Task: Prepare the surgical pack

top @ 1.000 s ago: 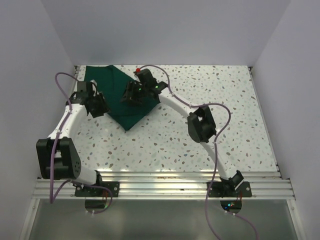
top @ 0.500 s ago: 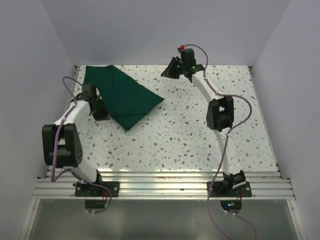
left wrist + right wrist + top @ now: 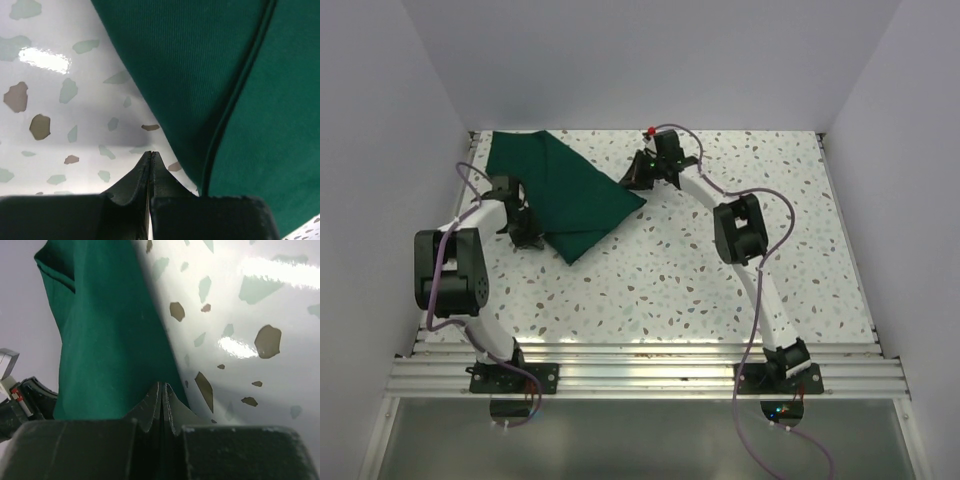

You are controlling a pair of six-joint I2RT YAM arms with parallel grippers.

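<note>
A white terrazzo-pattern table [image 3: 700,285], flecked with grey, brown and pale green chips, fills the floor of a small booth. Plain pale walls [image 3: 650,60] close it in on the left, the far side and the right. A ribbed aluminium rail [image 3: 650,368] runs along the near edge and carries both arm bases. The glossy tabletop throws back bright patches of light in both wrist views.

The surgical pack, a dark green cloth [image 3: 565,190] of woven fabric, lies folded flat in the far left part of the table. Its outline is roughly triangular, with one point near the far left corner, one aimed right and one aimed at the near side. A stitched hem shows along one layer in the left wrist view.

The left gripper [image 3: 151,156] sits low at the cloth's left near edge. Its fingers are pressed together with nothing between them, and the tips are over bare table just beside the fabric.

The right gripper [image 3: 161,388] is at the cloth's right-pointing corner. Its fingers are also closed tight, with the tips at the fabric's edge where it meets the table. No fabric can be seen pinched between them.
</note>
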